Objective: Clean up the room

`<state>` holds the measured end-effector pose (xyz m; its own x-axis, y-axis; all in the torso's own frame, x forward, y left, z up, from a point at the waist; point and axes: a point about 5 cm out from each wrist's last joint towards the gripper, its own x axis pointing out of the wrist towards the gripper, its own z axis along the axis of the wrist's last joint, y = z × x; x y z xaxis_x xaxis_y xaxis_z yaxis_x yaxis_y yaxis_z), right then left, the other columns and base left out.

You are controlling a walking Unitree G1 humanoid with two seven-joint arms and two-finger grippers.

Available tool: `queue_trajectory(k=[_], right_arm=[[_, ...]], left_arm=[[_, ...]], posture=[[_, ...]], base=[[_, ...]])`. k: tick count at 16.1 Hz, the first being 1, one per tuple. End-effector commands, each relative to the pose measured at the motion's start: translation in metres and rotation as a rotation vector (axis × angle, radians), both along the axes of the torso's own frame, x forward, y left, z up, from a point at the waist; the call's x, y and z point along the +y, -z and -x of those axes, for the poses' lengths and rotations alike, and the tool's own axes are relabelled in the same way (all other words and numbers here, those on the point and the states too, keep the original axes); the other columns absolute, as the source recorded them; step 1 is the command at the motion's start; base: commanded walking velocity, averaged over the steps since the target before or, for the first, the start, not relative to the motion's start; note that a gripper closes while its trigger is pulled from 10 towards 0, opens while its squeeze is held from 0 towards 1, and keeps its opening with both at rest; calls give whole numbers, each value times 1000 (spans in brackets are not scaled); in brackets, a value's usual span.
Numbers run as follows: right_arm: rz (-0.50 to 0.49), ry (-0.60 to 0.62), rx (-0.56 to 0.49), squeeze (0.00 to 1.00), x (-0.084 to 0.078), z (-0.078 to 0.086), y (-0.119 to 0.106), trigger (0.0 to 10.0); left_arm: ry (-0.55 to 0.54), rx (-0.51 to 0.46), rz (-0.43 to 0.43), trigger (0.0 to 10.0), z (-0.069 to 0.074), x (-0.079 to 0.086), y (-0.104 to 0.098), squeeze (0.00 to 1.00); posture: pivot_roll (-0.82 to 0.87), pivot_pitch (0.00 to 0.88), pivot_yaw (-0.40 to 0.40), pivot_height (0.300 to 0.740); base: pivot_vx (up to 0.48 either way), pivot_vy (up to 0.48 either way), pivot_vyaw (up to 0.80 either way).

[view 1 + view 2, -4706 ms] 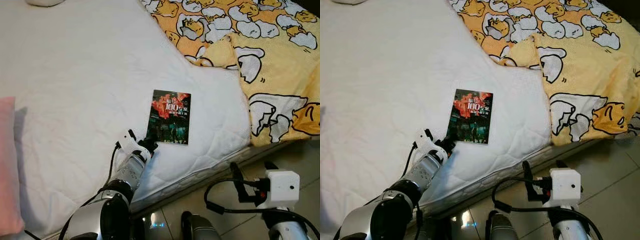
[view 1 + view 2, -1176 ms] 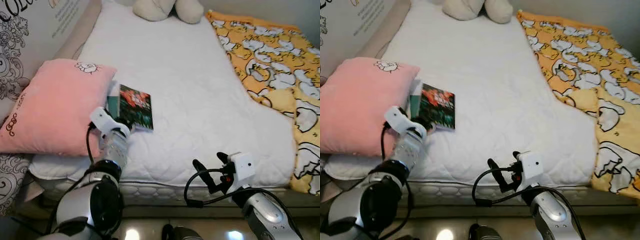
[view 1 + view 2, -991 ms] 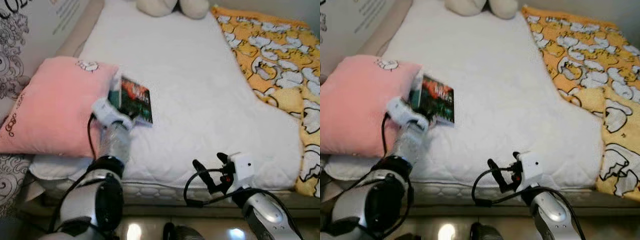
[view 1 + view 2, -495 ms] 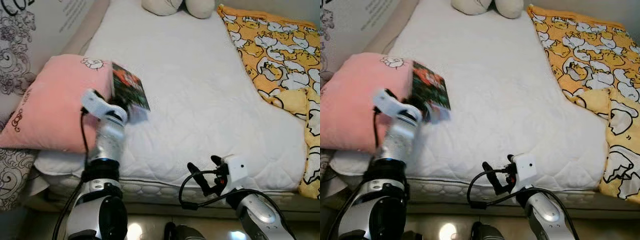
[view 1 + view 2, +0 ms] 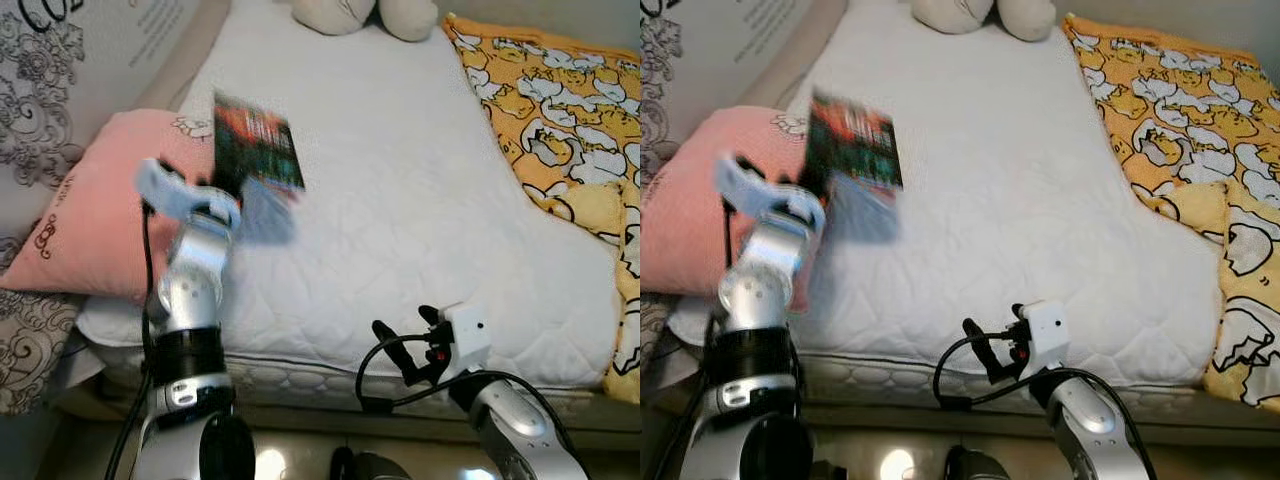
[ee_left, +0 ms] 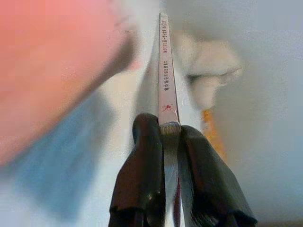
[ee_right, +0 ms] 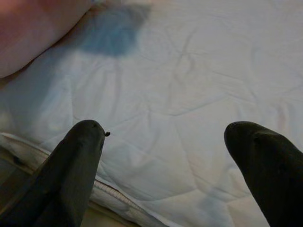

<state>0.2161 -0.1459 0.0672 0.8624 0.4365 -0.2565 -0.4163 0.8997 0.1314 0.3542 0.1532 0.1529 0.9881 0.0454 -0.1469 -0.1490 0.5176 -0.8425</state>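
Left tool (image 6: 169,130) is clamped on the bottom edge of the book (image 5: 257,143), holding it upright and clear of the bed (image 5: 400,170), just beside the pink pillow (image 5: 95,220) on the side toward the blanket. The left wrist view looks along the book edge-on: both fingers (image 6: 142,156) pinch it from either side, so the grip is on the thin dimension, which makes sense for a flat thing that lay on a soft mattress. Book is motion-blurred in the head views, so its exact tilt is hard to call; cover faces the camera, roughly vertical. Its shadow falls on the sheet next to the pillow, which confirms it's airborne, not resting. Right tool (image 7: 163,137) is spread wide and holds nothing, low at the mattress edge, well apart from the pillow, on the blanket side; looks idle. Yellow patterned blanket (image 5: 560,110) is bunched along the far side of the bed from the pillow, plush toy (image 5: 365,15) sits at the bed's far end beyond the pillow. My read: pick is done, and the book needs carrying off the bed to wherever books go. Risk: a one-edge pinch on a book, so it could swing or slip under fast motion.
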Motion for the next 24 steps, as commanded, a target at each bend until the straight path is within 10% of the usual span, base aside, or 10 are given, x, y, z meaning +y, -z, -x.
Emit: queue_trajectory(k=[1,5,9,10,14,21,24], right_arm=[[12,4,8,0,-4,1,3,10000],[20,-6,9,0,-5,1,4,10000],[23,-14,6,0,-3,1,3,10000],[24,-14,7,0,-3,2,4,10000],[23,-9,12,0,-3,3,6,10000],[3,-8,27,0,4,3,11,10000],[5,52,-37,0,1,-6,4,10000]], left_arm=[[15,75,17,10000,4,-4,23,0],[115,273,-148,10000,19,0,91,0],[149,257,-667,10000,11,18,90,0],[168,225,-824,10000,7,18,84,1000],[208,63,-1271,10000,-4,10,56,1000],[355,76,-1322,10000,31,-7,73,1000],[279,-112,-1330,10000,32,-5,43,1000]], posture=[[-96,74,-98,740],[-103,61,-111,740],[-106,66,-115,740],[-107,69,-115,740],[-98,75,-105,740],[-56,79,-90,740],[-39,58,-82,740]], base=[[0,0,0],[0,0,0],[0,0,0],[0,0,0],[0,0,0],[0,0,0],[0,0,0]])
